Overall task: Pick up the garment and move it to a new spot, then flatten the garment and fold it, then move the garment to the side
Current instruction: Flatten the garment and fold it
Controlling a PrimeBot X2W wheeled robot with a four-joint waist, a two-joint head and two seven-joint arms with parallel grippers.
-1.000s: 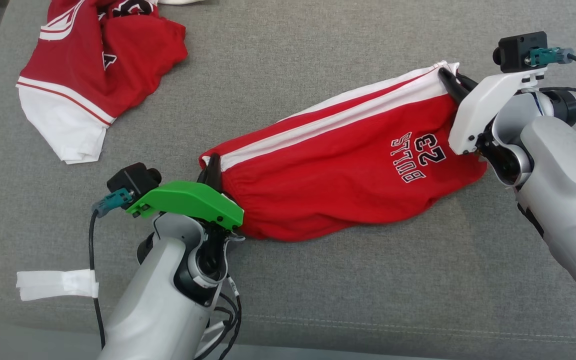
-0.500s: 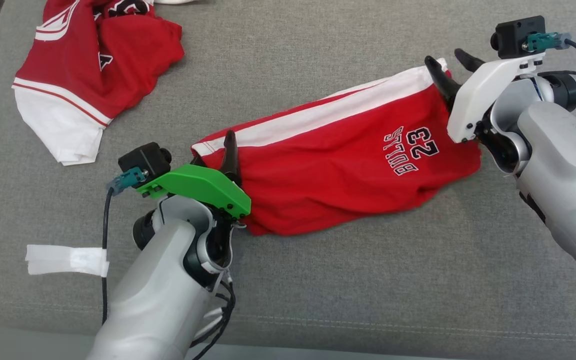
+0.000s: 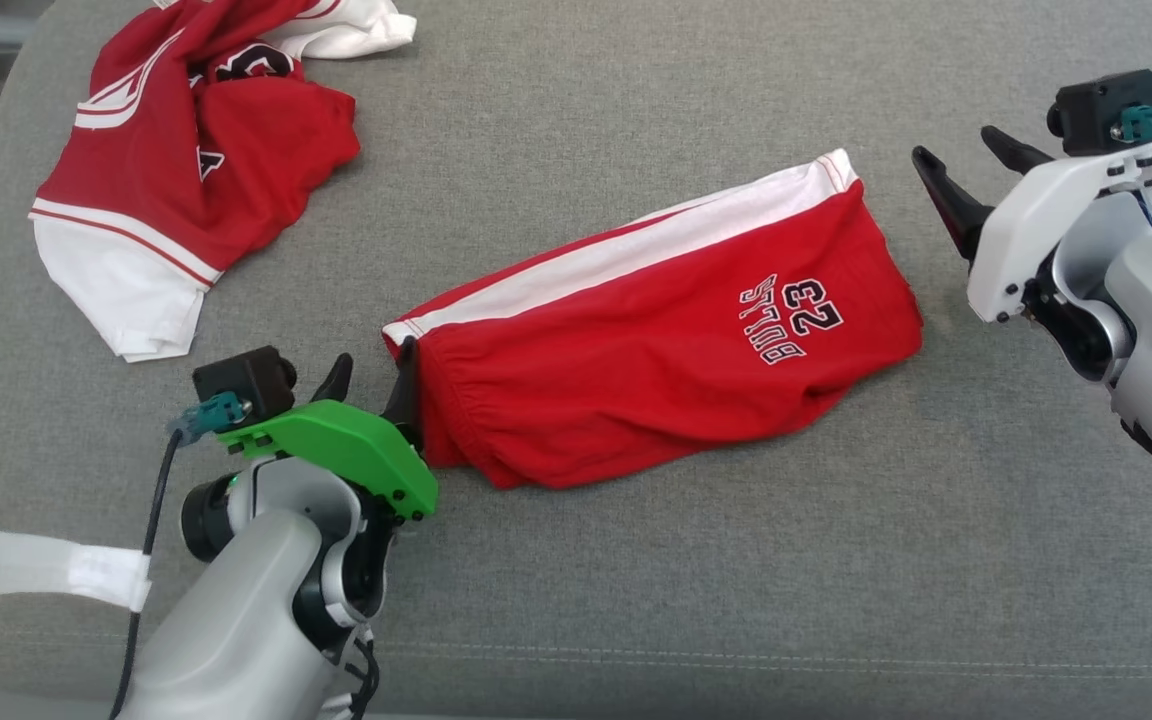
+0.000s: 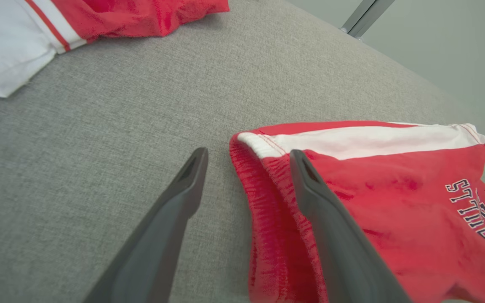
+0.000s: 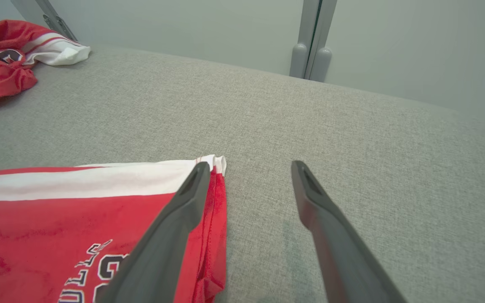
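Note:
Red shorts (image 3: 656,330) with a white side stripe and "BULLS 23" print lie folded flat on the grey cushion, stretched from lower left to upper right. My left gripper (image 3: 373,365) stands open at the waistband end, one finger touching the elastic edge (image 4: 263,185), nothing held. Open too, my right gripper (image 3: 961,165) hovers just right of the shorts' leg hem (image 5: 215,181), apart from the cloth. In the left wrist view the left gripper (image 4: 246,158) straddles the waistband corner; in the right wrist view the right gripper (image 5: 249,168) is beside the hem corner.
A second red and white garment (image 3: 186,170) lies crumpled at the upper left. A white tape strip (image 3: 61,567) sits at the lower left. Bare grey cushion (image 3: 736,580) stretches in front of the shorts, with its back edge and a wall beyond (image 5: 310,38).
Both grippers have opened and let go of the shorts, which now lie flat. The right gripper has drawn away to the right and the left gripper back toward me; the camera shifted a little.

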